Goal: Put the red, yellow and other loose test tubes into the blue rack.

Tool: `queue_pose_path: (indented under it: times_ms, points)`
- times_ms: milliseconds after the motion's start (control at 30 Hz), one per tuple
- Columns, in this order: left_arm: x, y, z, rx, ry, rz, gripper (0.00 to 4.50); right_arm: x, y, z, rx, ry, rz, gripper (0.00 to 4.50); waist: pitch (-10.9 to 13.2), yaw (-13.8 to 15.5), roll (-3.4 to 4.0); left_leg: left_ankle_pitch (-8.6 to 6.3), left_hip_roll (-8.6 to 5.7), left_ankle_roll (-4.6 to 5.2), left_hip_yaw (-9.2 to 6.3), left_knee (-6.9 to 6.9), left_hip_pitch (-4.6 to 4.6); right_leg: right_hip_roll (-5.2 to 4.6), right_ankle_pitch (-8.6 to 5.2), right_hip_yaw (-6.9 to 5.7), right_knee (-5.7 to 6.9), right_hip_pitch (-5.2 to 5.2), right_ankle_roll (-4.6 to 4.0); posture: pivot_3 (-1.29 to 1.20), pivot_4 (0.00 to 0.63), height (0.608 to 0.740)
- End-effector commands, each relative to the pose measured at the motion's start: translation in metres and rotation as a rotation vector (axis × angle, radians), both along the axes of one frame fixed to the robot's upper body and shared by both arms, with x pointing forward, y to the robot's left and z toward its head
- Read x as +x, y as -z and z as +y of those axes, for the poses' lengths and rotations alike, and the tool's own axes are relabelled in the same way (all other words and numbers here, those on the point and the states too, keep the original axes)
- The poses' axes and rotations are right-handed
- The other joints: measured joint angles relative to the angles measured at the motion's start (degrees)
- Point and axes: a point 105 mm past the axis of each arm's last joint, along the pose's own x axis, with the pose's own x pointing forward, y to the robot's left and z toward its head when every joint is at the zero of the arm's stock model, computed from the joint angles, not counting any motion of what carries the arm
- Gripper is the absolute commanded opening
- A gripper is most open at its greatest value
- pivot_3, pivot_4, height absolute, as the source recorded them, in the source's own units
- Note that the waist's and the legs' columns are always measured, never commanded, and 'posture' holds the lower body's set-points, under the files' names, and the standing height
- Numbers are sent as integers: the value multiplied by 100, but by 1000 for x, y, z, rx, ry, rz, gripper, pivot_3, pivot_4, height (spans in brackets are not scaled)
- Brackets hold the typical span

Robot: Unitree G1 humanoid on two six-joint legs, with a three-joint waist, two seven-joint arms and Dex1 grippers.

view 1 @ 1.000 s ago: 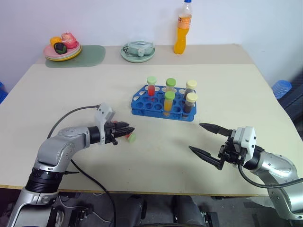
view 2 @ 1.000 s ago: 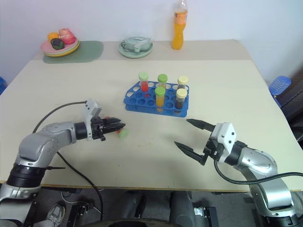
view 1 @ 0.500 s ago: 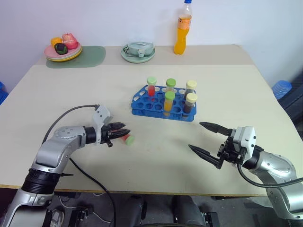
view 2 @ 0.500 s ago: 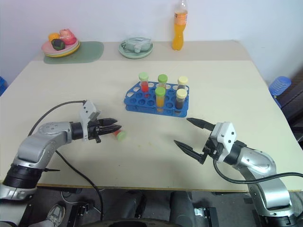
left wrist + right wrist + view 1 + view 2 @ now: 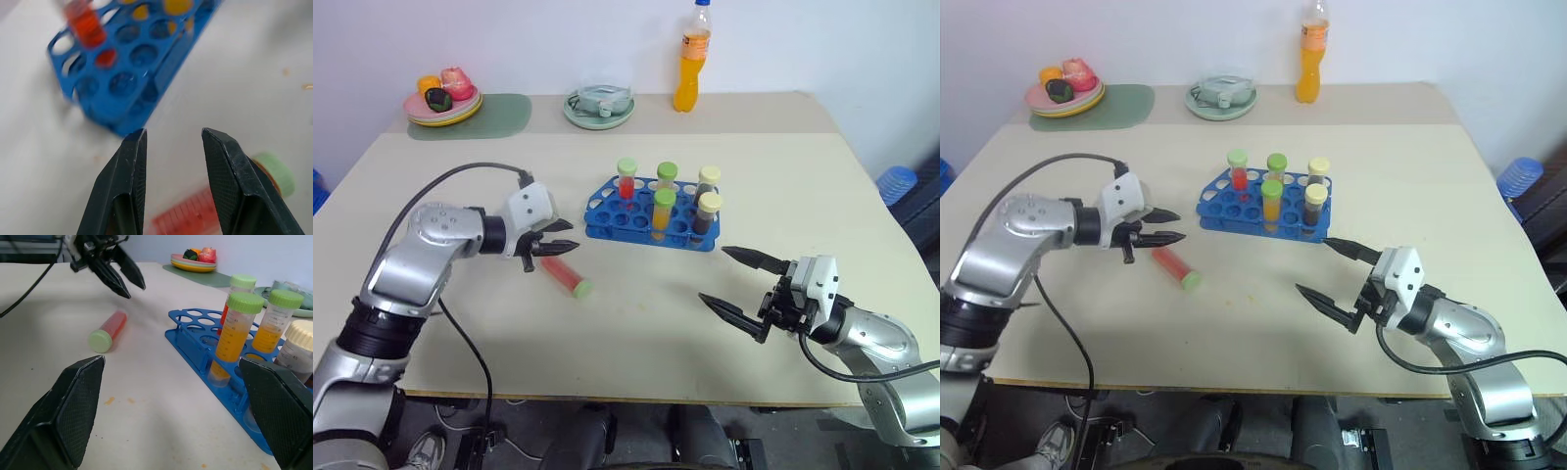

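Now red tube (image 5: 566, 276) loose beside left hand (image 5: 562, 238)

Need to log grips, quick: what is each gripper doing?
Left gripper: partly open, empty, above the red tube.
Right gripper: open wide, empty.

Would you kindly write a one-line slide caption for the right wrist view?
Red test tube lying loose on the table, left claw above it, blue rack holding five capped tubes.

Red tube (image 5: 565, 275) flat beside blue rack (image 5: 607, 220)
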Motion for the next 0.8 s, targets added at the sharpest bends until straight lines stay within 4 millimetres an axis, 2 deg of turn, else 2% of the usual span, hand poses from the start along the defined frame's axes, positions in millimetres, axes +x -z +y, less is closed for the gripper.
queue_pose_path:
  times_ms: [33, 133, 267, 533, 800]
  points:
    - [7, -2, 6, 168, 45, 44, 1758, 2, -6, 4, 8, -10, -35, 4500, 1, 9, 0, 0, 0, 0, -1, 0, -1, 1, 0, -1, 2, 0, 0, 0, 150, 740]
    - [16, -11, 5, 240, 60, 81, 1758, 3, -7, 6, 10, -14, -38, 4500, 5, 20, -7, 0, 0, 0, -2, 6, -9, 6, 0, -3, 0, -2, 0, 0, 150, 740]
    - [27, -10, 9, 378, 77, 107, 1758, 3, -8, 5, 14, -5, -43, 4500, 5, 17, -6, -1, -2, 2, -2, 7, -14, 4, 0, -5, 0, -7, 1, 0, 150, 740]
    - [30, -13, -3, 503, 230, 177, 1758, -3, -6, 5, 22, 17, -38, 4500, 8, 15, -11, 0, -2, 2, -3, 11, -25, 5, 0, -7, 1, -16, 1, 0, 150, 740]
    - [26, -8, -7, 616, 441, 116, 1758, -20, 1, 4, 16, -30, -1, 4500, 9, -13, -14, 0, -1, 2, -3, 11, -25, 5, 0, -7, 4, -17, 2, 0, 150, 740]
